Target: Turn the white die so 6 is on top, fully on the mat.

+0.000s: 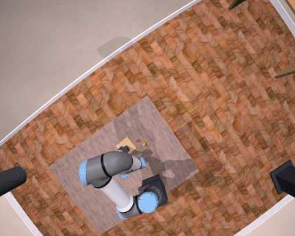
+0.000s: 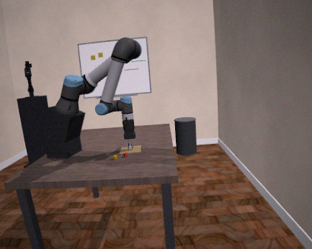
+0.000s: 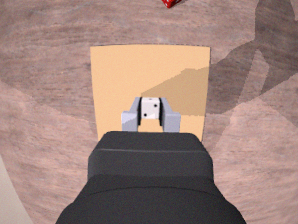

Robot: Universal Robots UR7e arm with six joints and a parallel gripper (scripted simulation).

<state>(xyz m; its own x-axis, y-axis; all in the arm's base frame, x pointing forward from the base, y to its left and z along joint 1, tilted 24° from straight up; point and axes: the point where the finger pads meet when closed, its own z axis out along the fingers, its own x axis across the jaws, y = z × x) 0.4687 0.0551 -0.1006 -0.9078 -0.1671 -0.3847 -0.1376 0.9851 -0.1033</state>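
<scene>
The white die (image 3: 150, 110) sits between my gripper's (image 3: 150, 117) (image 2: 130, 147) two grey fingers over the tan mat (image 3: 127, 76) (image 2: 137, 148) (image 1: 124, 142). The gripper is shut on the die, and the face toward the wrist camera shows two dark pips. I cannot tell whether the die rests on the mat or hangs just above it. The red die (image 2: 125, 155) (image 1: 137, 140) and the yellow die (image 2: 114, 157) (image 1: 144, 144) lie on the table beside the mat, apart from each other.
The dark wooden table (image 2: 98, 169) carries the arm's black base block (image 2: 63, 134) at its left. A dark cylinder bin (image 2: 185, 135) stands on the floor behind the table. A whiteboard (image 2: 141, 75) hangs on the back wall.
</scene>
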